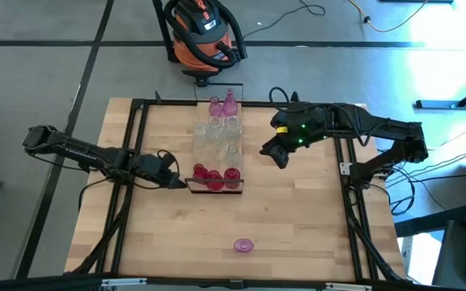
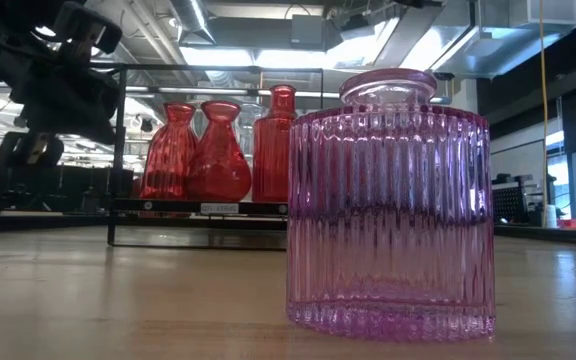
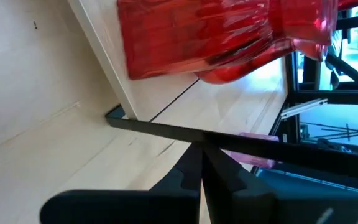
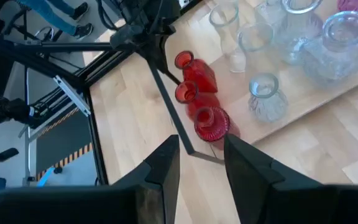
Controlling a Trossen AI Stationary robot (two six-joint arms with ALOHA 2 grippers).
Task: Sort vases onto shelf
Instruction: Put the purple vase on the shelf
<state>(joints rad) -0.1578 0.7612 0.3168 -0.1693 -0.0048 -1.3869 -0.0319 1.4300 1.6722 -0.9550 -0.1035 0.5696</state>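
looks like a lab/workshop: concrete floor, orange shop vac (image 1: 203, 32) and loose cables behind the right gripper (image 1: 280, 155), exposed ceiling ducts (image 2: 268, 30)

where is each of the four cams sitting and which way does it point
high: overhead, straight down on the table; both arms, left gripper, right gripper, the shelf.
low: table height, level past the pink vase to red vases; one arm upper left.
left wrist: beside the shelf end; own shut fingers.
right wrist: above the shelf; own open fingers.
All share the red vases.
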